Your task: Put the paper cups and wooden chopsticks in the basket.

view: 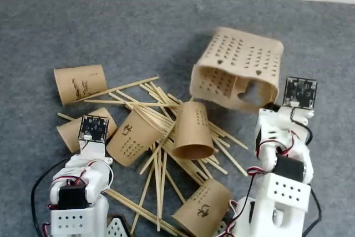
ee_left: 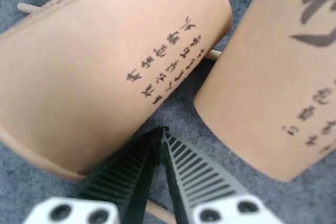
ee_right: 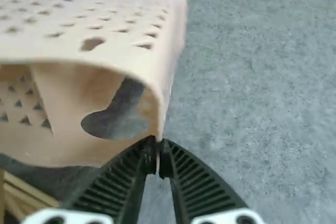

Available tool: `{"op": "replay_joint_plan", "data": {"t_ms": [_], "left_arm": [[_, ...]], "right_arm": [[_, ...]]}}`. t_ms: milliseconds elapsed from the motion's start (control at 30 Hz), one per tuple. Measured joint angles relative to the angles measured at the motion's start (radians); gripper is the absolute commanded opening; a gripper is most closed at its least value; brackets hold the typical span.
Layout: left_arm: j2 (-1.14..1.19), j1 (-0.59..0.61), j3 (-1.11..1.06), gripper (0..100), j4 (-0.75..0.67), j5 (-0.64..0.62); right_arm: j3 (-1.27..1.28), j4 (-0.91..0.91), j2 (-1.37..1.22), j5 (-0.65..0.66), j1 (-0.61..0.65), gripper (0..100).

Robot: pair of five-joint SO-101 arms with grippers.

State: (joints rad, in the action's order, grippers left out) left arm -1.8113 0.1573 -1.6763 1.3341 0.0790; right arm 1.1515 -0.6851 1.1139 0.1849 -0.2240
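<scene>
High camera looks down; wrist cameras sit close on its cups (ee_left: 105,77) and basket (ee_right: 94,35).

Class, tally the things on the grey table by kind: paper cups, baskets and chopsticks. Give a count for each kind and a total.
paper cups: 5
basket: 1
wooden chopsticks: heap too tangled to count
total, chopsticks aside: 6

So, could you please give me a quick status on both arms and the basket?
Left claw shut, empty, between two cups. Right claw shut on tipped basket rim. All five cups outside it, chopsticks tangled among them.
</scene>
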Motion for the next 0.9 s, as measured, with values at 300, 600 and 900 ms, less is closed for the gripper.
{"op": "replay_joint_plan", "data": {"t_ms": [300,600,900], "left_arm": [[0.0,0.0,0.0,1,0.0,0.0],[0.0,0.0,0.0,1,0.0,0.0],[0.0,0.0,0.0,1,0.0,0.0]], "right_arm": [[-0.265,-0.258,0.014,-0.028,0.002,0.8],[-0.404,-0.393,0.017,-0.055,0.075,0.8],[-0.427,-0.436,0.025,-0.055,0.101,3.4]]}}
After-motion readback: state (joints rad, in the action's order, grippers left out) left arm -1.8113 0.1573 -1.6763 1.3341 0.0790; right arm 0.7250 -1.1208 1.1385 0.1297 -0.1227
